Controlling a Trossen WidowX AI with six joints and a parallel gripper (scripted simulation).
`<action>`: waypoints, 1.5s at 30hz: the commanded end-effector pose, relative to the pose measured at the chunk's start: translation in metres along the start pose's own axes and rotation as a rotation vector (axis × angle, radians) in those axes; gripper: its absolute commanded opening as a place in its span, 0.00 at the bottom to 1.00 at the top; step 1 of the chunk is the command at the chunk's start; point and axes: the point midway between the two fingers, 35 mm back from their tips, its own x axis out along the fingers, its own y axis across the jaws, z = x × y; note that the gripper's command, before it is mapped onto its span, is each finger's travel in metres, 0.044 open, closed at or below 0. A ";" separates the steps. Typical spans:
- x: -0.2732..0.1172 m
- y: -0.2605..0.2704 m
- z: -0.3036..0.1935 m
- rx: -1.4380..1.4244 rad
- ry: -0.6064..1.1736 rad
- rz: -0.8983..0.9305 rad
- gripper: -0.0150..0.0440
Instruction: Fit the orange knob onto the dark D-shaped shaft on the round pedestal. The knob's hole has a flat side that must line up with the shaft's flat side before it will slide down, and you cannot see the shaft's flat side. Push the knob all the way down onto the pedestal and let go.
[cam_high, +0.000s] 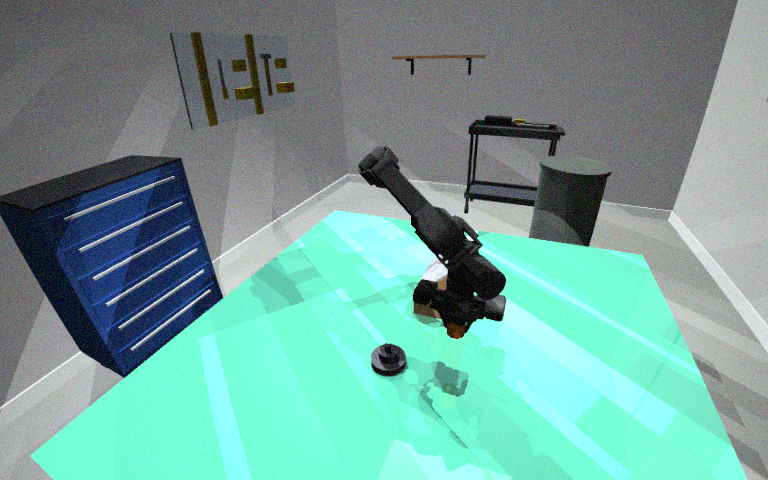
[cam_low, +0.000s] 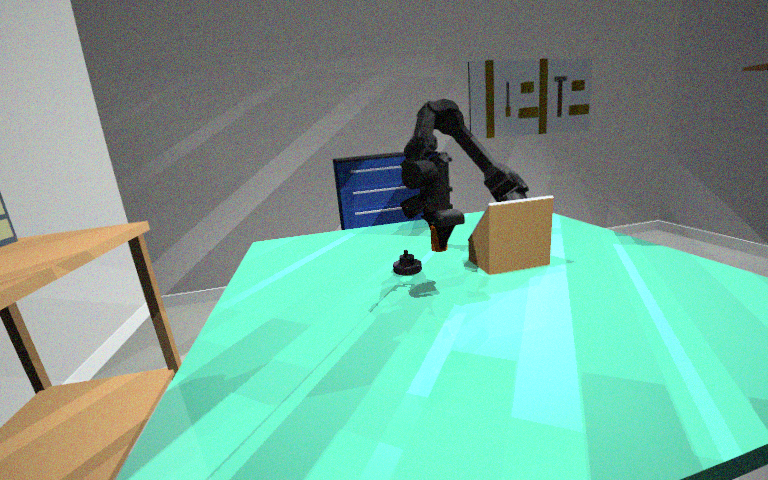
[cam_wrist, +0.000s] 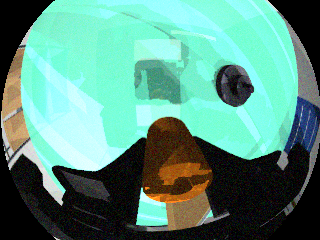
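The orange knob (cam_high: 455, 330) (cam_low: 438, 240) (cam_wrist: 175, 165) is held between the fingers, above the table top. My gripper (cam_high: 457, 324) (cam_low: 441, 229) (cam_wrist: 168, 141) is shut on it. The dark round pedestal (cam_high: 388, 365) (cam_low: 407, 268) (cam_wrist: 231, 86) stands on the table with its shaft (cam_high: 387, 349) (cam_low: 405, 253) (cam_wrist: 249, 89) pointing up. In the top view the knob is to the right of the pedestal and apart from it. The shaft's flat side cannot be made out, and the knob's lower end is hidden from the wrist view.
A wooden block with a sloped side (cam_low: 518, 237) stands on the table (cam_high: 294, 407) (cam_low: 453, 430) close to the arm, right of the gripper in the exterior view. A blue drawer cabinet (cam_high: 141, 249) and a grey bin (cam_high: 569, 198) stand beyond the table.
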 end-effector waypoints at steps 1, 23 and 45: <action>-0.031 0.000 -0.003 0.014 0.004 0.002 0.25; -0.031 -0.027 0.011 0.021 0.019 0.018 0.25; -0.010 -0.082 0.039 0.017 0.008 0.020 0.25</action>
